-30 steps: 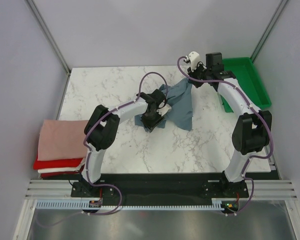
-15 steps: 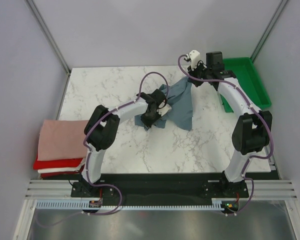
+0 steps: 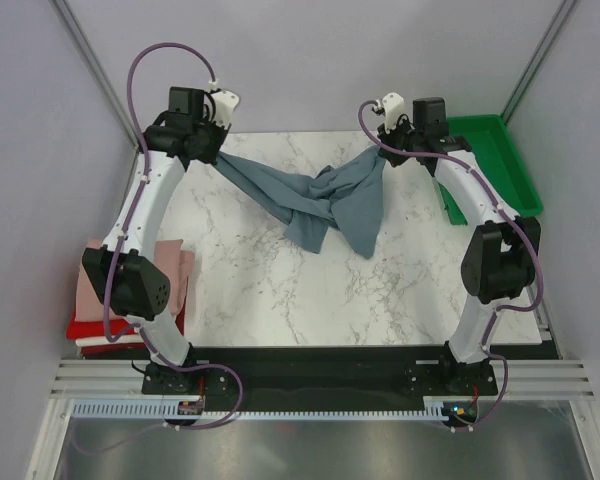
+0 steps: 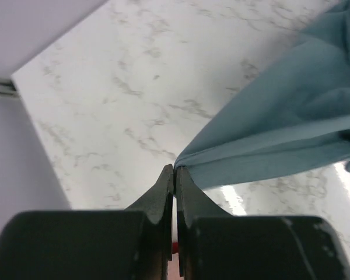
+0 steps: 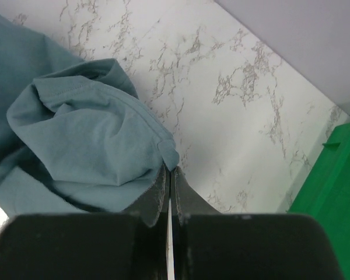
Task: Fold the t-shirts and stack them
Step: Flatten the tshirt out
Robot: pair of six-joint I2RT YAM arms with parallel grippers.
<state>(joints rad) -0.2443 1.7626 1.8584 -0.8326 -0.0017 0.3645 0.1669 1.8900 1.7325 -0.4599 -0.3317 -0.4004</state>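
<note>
Blue-grey shirt (image 3: pixel 325 200) hung unfolded between left tool (image 4: pixel 174 170) and right tool (image 5: pixel 168 170), each pinching an edge; folded shirts (image 3: pixel 88 295) already stacked aside

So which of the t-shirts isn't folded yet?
The blue-grey t-shirt, stretched out between the left gripper and the right gripper. The others lie folded in the pink-topped stack at the table's left edge.
</note>
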